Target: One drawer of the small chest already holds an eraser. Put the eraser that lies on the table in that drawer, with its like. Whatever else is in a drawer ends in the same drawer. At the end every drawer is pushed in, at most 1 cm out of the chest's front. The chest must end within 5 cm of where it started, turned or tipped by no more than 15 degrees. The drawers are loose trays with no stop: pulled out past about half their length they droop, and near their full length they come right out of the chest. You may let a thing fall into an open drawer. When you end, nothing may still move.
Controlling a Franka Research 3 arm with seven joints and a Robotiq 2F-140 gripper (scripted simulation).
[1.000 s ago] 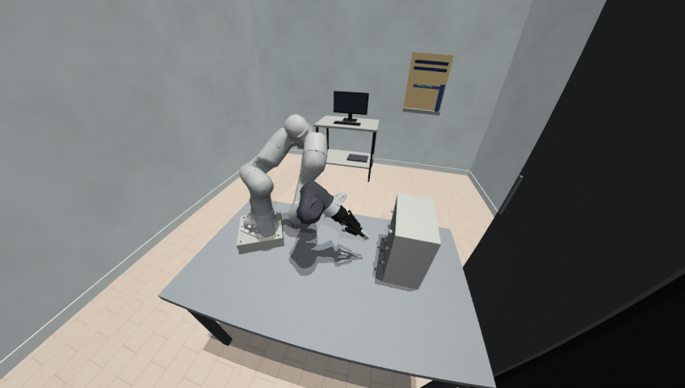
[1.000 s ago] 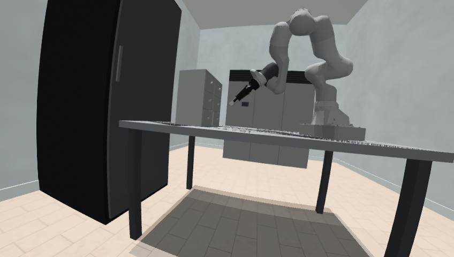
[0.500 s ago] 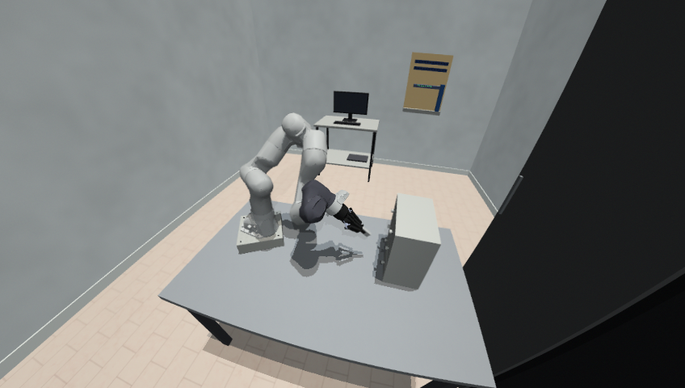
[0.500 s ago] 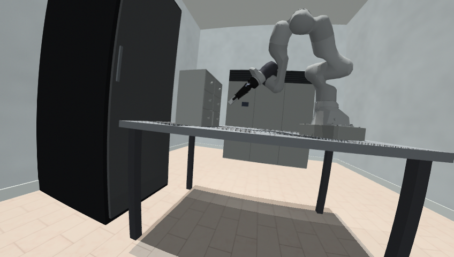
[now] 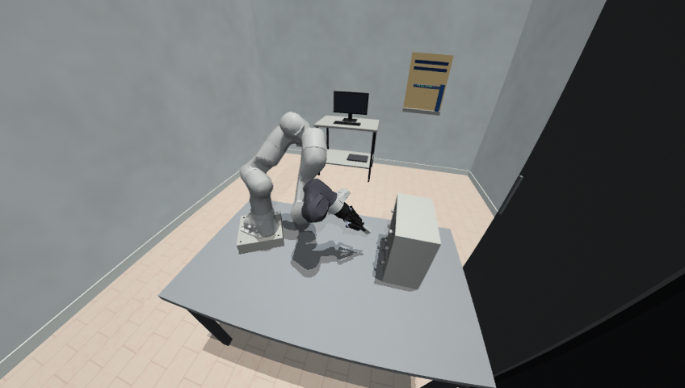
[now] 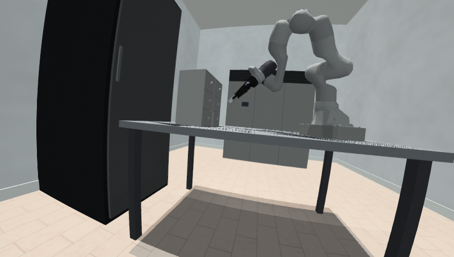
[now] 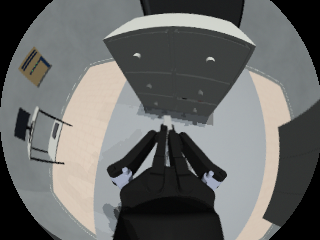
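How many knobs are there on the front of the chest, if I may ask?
6. The chest has knobs in three rows: two at the top, two in the middle and two at the bottom, one per column. None appears hidden in the wrist view.

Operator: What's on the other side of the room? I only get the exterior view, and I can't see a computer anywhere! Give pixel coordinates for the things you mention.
Observer: The top view shows a black flat-screen monitor (image 5: 350, 102) standing on a pale table with thin black legs (image 5: 372, 153).

Operator: Cool! Is the black two-finger gripper touching the boxy grey chest with the round knobs?

Observer: No. From the top, a gap shows between the shut gripper (image 5: 363, 227) (image 6: 234, 96) (image 7: 167, 128) and the front of the chest (image 5: 410, 262) (image 6: 191, 98) (image 7: 175, 65).
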